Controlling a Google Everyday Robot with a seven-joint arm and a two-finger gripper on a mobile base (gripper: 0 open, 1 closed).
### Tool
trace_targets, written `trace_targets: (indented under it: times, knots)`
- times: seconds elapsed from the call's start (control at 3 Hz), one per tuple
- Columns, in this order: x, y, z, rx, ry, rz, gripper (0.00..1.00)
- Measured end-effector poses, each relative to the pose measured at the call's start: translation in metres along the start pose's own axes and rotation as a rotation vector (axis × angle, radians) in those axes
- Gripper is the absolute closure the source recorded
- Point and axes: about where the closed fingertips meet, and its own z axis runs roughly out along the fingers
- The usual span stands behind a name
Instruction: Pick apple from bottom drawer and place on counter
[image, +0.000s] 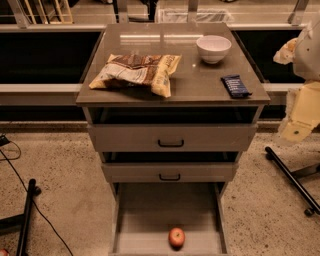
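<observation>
Apple (176, 237) low at 6 o'clock, near front wall of pulled-out bottom drawer (165, 205), exposed for reaching from above. Hand (300, 117) off at 3 o'clock beside table (200, 82), well apart from apple, not holding it; fully open.

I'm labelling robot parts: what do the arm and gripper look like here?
The arm at the right edge is blocky cream-white casing with a small dark dot low down and a rounded white joint above. The gripper, right of the counter, is a pale yellowish tip.
</observation>
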Motion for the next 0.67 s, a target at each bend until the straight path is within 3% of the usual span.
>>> trace_targets:
  times: [0.33,0.67]
  knots:
    - [0.0,0.0,0.0,0.0,0.0,0.0,0.0]
    - [0.017,0.009,0.033,-0.063,-0.072,0.056,0.0]
